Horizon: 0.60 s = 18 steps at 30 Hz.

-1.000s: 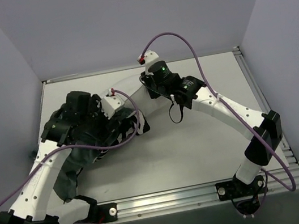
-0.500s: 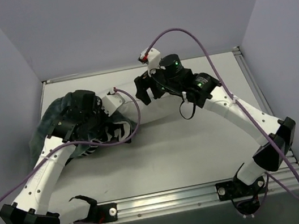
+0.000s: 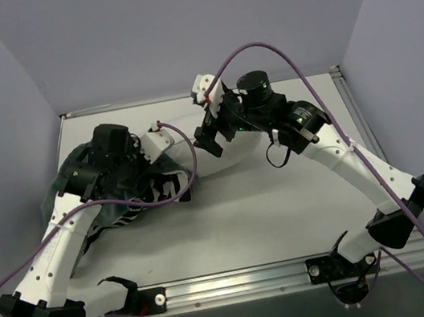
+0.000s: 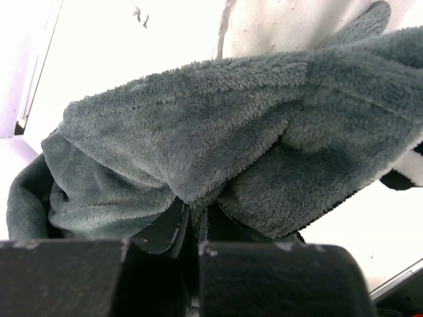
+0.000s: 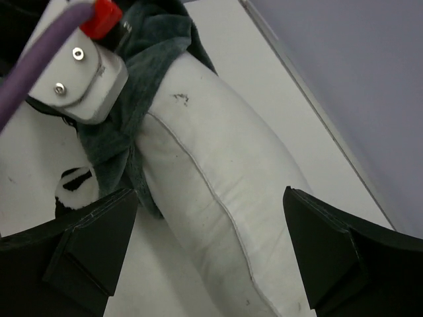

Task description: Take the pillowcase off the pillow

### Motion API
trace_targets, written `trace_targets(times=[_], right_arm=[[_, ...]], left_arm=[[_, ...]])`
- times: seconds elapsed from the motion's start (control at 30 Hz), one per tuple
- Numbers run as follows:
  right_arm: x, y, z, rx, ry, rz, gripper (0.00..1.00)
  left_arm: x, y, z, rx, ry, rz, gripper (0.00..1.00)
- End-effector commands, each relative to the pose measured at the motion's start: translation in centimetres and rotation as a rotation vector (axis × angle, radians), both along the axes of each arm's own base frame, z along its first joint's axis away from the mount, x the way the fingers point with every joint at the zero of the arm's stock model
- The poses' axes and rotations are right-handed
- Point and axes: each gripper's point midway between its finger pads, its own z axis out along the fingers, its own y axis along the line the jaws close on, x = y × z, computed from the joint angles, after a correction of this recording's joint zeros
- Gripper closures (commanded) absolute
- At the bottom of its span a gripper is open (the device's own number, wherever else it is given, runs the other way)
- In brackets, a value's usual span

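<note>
Where our left gripper (image 4: pixel 192 214) is pinched shut, we grip a fold of the pillowcase (image 4: pixel 218 125) — grey side out — bunched at the left of the table (image 3: pixel 269 206). Our right gripper (image 5: pixel 211 247) gapes wide, holding nothing, its fingers either side of the white pillow (image 5: pixel 218 185), one end of which sits inside the pillowcase.

Top view: even diffuse light, faint soft shadows on the pale grey table (image 3: pixel 245 210), no glare. Left wrist view: table beyond the black left gripper (image 4: pixel 193 221) blown out white. Plush dark grey fleece pillowcase (image 4: pixel 218 132) sharp, fingers underexposed and soft. Right wrist view: plump white stuffed pillow (image 5: pixel 218 191) ahead of the right gripper (image 5: pixel 211 244) evenly lit and sharp. Fingers dark, blurred. Purple cable (image 5: pixel 39 46) up-left out of focus.
</note>
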Motion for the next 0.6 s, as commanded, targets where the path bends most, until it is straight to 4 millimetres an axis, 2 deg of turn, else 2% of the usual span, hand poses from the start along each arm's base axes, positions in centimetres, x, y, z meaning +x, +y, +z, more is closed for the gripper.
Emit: trace_targets(times=[0.0,0.1,0.13,0.17,0.2,0.23,0.3,0.33,0.4,0.57], right_arm=[[-0.1,1.1,-1.8,-0.066,-0.075,0.108,0.0],[1.8,1.3,-3.4,-0.137,-0.09,0.08,0.0],[2.5,1.3,-5.6,-0.198,-0.052,0.072,0.0],[3.0,1.3,-6.4,-0.23,-0.047,0.068,0.0],[3.5,1.4,-6.3,-0.251,-0.06,0.07,0.0],[3.9,1.5,-8.2,-0.298,-0.019,0.075,0.0],[4.3,1.7,-9.1,-0.326,-0.003,0.079,0.0],[4.8,1.9,-10.5,-0.352,0.015,0.08,0.0],[5.3,1.9,-11.6,-0.374,0.027,0.068,0.0],[6.5,1.6,-17.2,-0.41,0.097,0.032,0.0]], left_arm=[[1.2,0.0,4.5,-0.059,-0.142,0.008,0.98],[1.2,0.0,4.9,-0.065,-0.149,0.008,0.98],[1.2,0.0,5.1,-0.067,-0.152,0.008,0.98],[1.2,0.1,5.3,-0.071,-0.157,0.01,0.98],[1.2,0.2,5.5,-0.072,-0.161,0.013,0.98],[1.2,0.2,5.6,-0.074,-0.162,0.012,0.98],[1.2,0.2,5.5,-0.076,-0.159,0.012,0.98],[1.2,0.1,5.5,-0.078,-0.158,0.012,0.98],[1.2,0.2,5.6,-0.08,-0.161,0.016,0.98],[1.2,0.4,5.8,-0.082,-0.162,0.022,0.98]])
